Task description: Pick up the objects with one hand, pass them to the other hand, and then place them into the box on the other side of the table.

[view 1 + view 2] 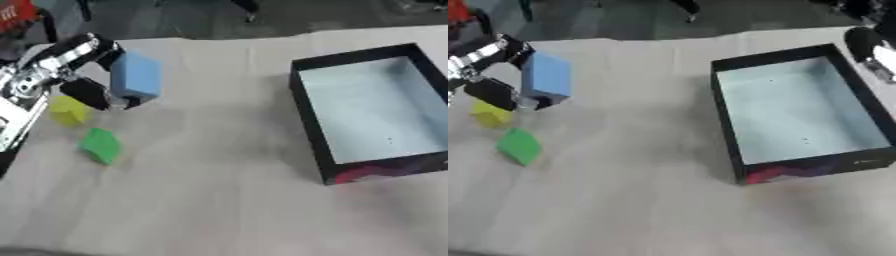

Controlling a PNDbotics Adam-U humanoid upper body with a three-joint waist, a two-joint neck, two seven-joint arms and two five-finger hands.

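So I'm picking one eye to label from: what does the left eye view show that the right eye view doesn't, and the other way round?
Only the left eye view shows more of the left arm's silver forearm at the picture's left edge. Only the right eye view shows part of the right arm, black and white, at the upper right beyond the box; its robot hand is partly visible. Both show the left robot hand curled round the blue block, the yellow block and green block on the table, and the black box, nothing in it.
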